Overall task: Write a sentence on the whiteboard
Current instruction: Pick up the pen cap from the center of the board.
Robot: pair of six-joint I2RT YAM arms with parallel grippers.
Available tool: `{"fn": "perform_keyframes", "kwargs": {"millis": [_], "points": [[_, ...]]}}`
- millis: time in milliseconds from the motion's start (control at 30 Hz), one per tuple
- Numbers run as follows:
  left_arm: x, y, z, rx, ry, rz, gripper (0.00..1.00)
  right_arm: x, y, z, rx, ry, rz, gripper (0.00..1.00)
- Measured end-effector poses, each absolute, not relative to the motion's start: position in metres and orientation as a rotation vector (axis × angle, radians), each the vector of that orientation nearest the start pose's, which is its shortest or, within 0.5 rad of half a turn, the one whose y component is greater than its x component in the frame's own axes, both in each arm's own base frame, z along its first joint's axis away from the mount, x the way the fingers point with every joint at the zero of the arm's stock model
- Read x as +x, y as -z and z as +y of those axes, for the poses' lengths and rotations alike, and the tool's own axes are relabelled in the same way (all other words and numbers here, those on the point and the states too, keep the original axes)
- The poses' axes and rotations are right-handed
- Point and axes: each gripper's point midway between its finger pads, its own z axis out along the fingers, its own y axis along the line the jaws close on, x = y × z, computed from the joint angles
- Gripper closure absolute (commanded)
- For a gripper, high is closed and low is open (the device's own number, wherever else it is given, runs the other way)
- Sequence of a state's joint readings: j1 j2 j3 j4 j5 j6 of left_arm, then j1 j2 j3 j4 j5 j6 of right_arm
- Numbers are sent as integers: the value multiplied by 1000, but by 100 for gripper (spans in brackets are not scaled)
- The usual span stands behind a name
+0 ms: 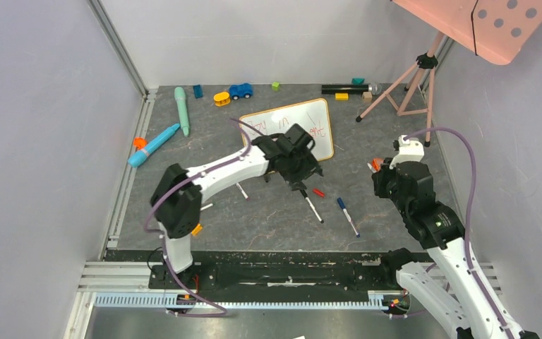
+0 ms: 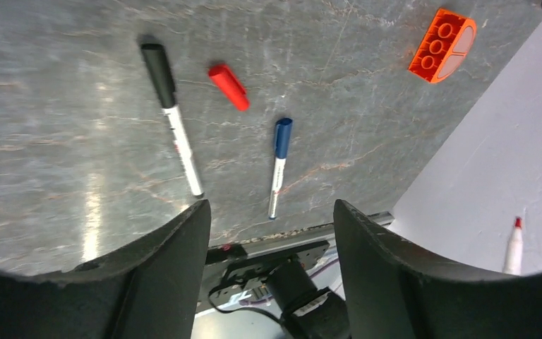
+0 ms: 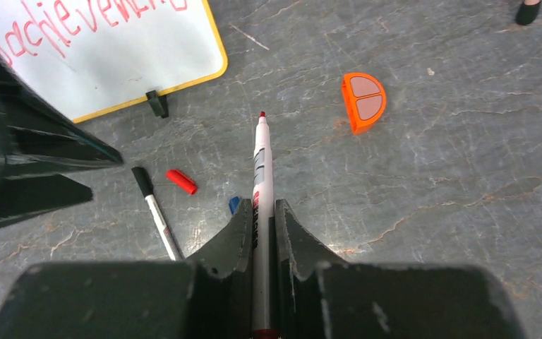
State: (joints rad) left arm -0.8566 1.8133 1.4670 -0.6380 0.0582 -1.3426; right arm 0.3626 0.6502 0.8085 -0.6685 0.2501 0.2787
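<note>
Grey veined table (image 1: 268, 212), pale lilac walls (image 1: 42, 106); whiteboard (image 1: 316, 121) toward the back

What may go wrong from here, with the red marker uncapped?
The right gripper holds the red marker with its tip bare: it may stain the table or dry out. The red cap lies close to the black-capped marker, so the open left gripper may knock either. The left arm, near the whiteboard, may smear the sentence.
</note>
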Motion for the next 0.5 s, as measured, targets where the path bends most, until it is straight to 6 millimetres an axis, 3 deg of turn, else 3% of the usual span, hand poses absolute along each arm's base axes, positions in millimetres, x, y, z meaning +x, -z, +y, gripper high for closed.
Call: {"fn": "perform_keyframes", "kwargs": {"millis": [100,200,333,500], "points": [[265,-118,-408,-706,744,2789,40,232,-216,47,89,-99,2061,100],[264,-93,-419,-745,640,2836,39,231,-213,43,98,-72,2073,100],[265,-68,-413,-787,486,2842,40,231,-212,41,104,-58,2075,100],[267,-58,-398,-873,360,2805,41,231,-212,39,105,-48,2073,100]]}}
